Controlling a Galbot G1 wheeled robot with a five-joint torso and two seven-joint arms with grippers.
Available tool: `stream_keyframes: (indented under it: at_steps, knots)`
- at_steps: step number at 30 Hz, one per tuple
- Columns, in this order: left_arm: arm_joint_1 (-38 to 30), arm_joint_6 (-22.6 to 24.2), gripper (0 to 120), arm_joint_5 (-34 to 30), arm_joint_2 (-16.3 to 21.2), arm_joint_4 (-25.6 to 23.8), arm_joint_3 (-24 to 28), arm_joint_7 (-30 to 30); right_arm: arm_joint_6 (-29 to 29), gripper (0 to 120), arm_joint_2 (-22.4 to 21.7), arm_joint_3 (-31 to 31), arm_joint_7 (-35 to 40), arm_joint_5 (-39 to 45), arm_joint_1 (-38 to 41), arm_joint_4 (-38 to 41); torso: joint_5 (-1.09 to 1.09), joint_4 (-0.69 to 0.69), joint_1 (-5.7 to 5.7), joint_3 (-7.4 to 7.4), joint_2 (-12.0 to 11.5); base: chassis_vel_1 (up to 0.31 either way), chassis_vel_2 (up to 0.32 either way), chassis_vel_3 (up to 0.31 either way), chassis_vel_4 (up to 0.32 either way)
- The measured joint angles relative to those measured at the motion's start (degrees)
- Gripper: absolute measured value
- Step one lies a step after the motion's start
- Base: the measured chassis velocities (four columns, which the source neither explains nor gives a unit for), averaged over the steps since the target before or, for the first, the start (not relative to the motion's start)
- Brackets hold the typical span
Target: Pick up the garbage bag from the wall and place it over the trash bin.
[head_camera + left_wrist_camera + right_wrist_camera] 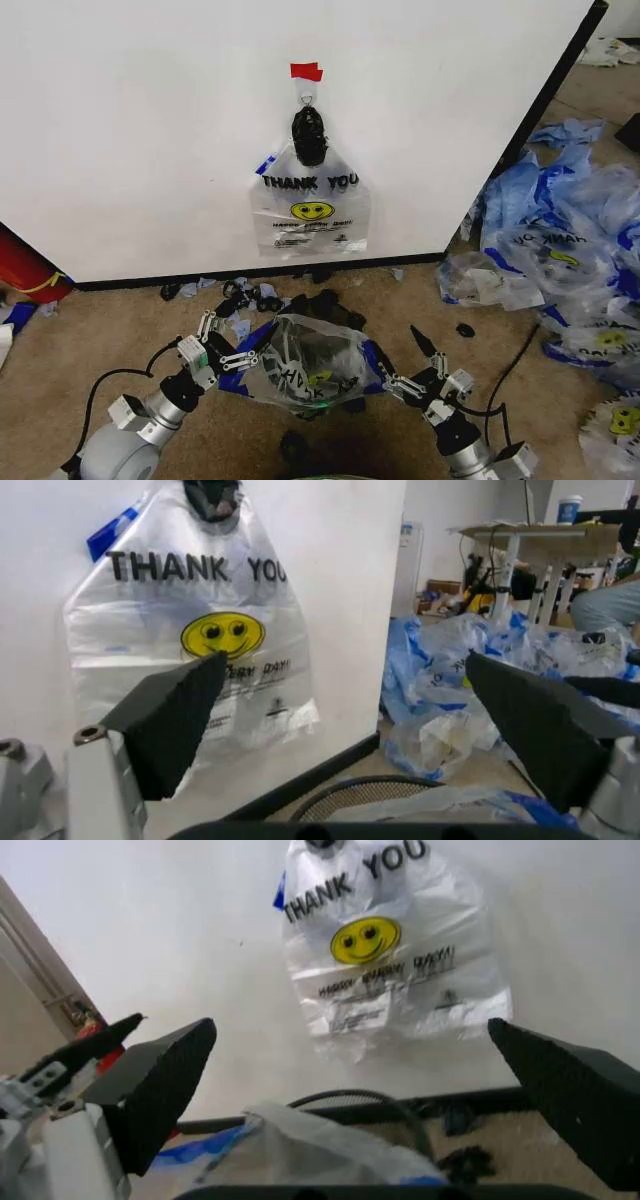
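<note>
The left gripper [222, 345] stood low at one side of the trash bin [312, 372], its fingers apart and holding nothing; a thin plastic liner [300, 360] with blue edges, lying over the bin, seemed to touch its tips. Beyond and above both grippers, the garbage bag [310, 205] hung on the wall [150, 120] from a small hook [306, 97] under red tape [306, 71]. The right gripper [412, 368] was moving at the opposite side of the bin, also spread wide and empty. The film could probably slip or tear if a gripper closed on only one layer, and the handles might catch on the hook. The bin's rim was mostly covered, and the dark lump [309, 135] at the bag's neck was hard to identify.
</note>
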Motion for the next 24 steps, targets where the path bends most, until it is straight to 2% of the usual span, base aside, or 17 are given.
stream_keyframes:
  at_steps: [8,14,18,19,24]
  knots:
    - [-0.2,0.2,95,-0.1,-0.2,0.5,0.3,-0.1,-2.3,100,-0.8,-3.9,4.7,-1.2,0.2,3.5,0.01,0.01,0.0,0.0,0.0,0.0,0.0,0.0,0.0]
    - [-0.7,0.4,95,-0.2,-0.3,1.2,1.1,-0.3,-5.7,100,-2.8,-5.6,10.1,-0.2,-3.1,8.8,0.0,0.0,0.0,0.0,0.0,0.0,0.0,0.0,0.0]
    - [-1.0,0.5,95,-0.1,-0.9,1.4,1.5,-0.3,-10.5,100,-4.1,-6.6,16.2,2.7,-4.9,13.8,0.0,-0.01,0.0,0.0,0.0,0.0,0.0,0.0,0.0]
    - [-1.1,0.5,95,0.0,-1.2,1.5,1.6,-0.3,-13.4,100,-4.3,-7.5,18.8,4.4,-4.2,15.4,-0.02,-0.01,0.0,0.0,0.0,0.0,0.0,0.0,0.0]
    - [-0.6,0.6,95,0.1,-2.0,1.5,1.5,-0.2,-18.9,100,-3.6,-10.9,25.3,6.5,-0.5,16.6,0.01,0.01,0.0,0.0,0.0,0.0,0.0,0.0,0.0]
